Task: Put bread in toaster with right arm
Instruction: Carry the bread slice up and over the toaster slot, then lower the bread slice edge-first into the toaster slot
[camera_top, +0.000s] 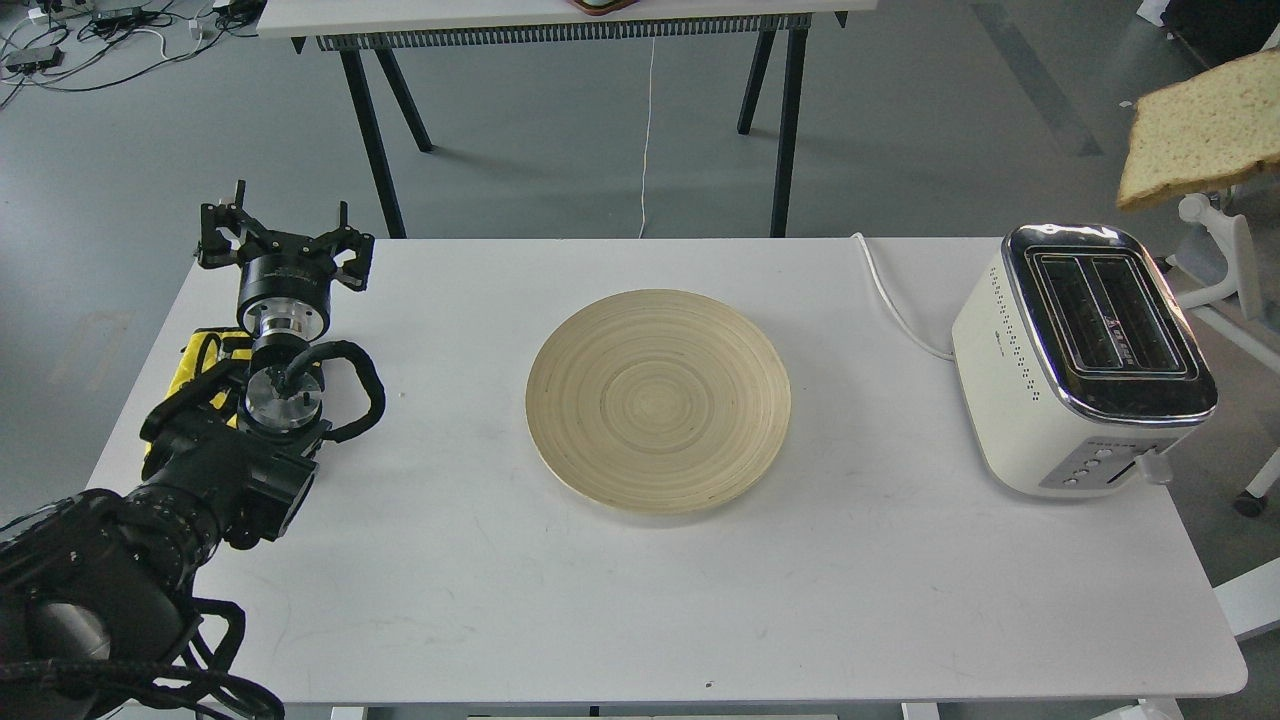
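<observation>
The bread (1205, 128), a pale tan slice with a brown crust, hangs in the air at the right edge of the head view, above and behind the toaster. What holds it is out of frame. The cream-white toaster (1085, 360) stands at the table's right end with both chrome-rimmed slots empty and its white cord (895, 305) running to the back. My right arm and its gripper are out of view. My left gripper (283, 232) rests at the table's far left, open and empty.
A round wooden plate (658, 400) lies bare in the middle of the white table (600, 600). A second table on black legs (372, 130) stands behind. A white chair (1225, 240) is to the right of the toaster.
</observation>
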